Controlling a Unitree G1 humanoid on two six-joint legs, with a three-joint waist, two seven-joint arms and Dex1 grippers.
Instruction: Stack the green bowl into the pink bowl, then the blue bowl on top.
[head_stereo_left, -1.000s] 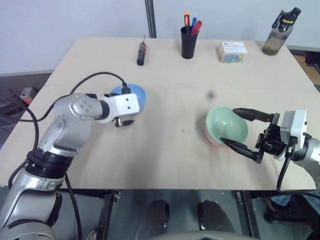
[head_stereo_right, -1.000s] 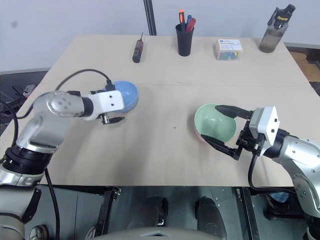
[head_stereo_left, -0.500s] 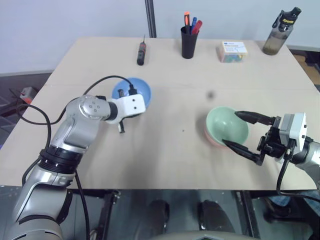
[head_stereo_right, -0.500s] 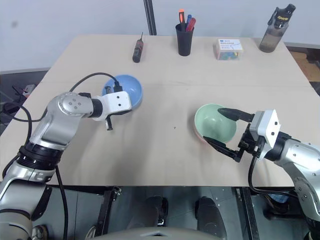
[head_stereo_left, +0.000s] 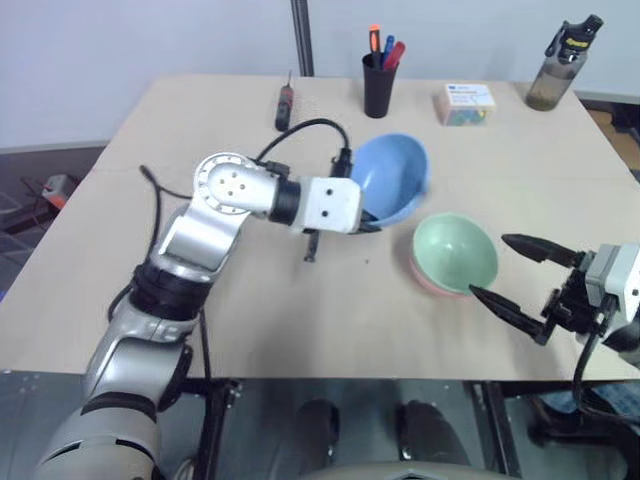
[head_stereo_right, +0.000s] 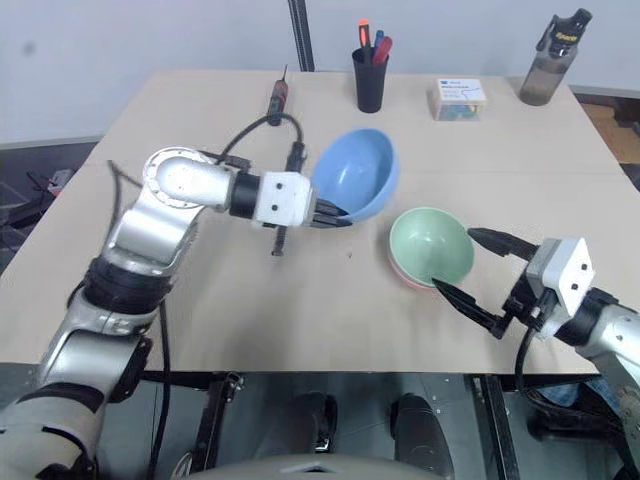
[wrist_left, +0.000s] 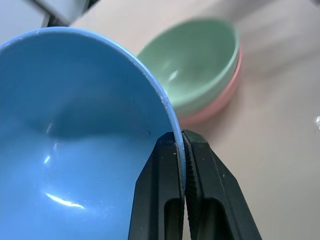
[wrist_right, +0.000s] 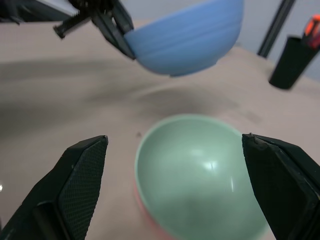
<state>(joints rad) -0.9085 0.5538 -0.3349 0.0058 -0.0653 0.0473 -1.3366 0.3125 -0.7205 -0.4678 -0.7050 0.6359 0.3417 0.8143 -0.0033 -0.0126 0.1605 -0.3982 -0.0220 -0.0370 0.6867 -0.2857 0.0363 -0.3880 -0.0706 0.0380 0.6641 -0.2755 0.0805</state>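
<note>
The blue bowl (head_stereo_left: 392, 180) hangs tilted above the table's middle, its rim pinched by my shut left gripper (head_stereo_left: 368, 222); its fingers (wrist_left: 172, 165) clamp the rim (wrist_left: 150, 85). Right of it, the green bowl (head_stereo_left: 455, 252) sits nested in the pink bowl (head_stereo_left: 432, 283), whose edge peeks out beneath. In the left wrist view, the green bowl (wrist_left: 197, 65) in the pink bowl (wrist_left: 220, 102) lies just beyond the blue one. My right gripper (head_stereo_left: 520, 280) stands open to the right of the stack, apart from it, with nothing between its fingers.
At the table's back stand a black pen cup (head_stereo_left: 379, 82), a screwdriver (head_stereo_left: 284, 105), a small box (head_stereo_left: 465, 103) and a bottle (head_stereo_left: 563, 62). A black cable (head_stereo_left: 300, 135) loops over my left arm.
My left gripper shut on the blue bowl's rim, lifted it and carried it right towards the stacked bowls. My right gripper drew back a little to the right, still open.
</note>
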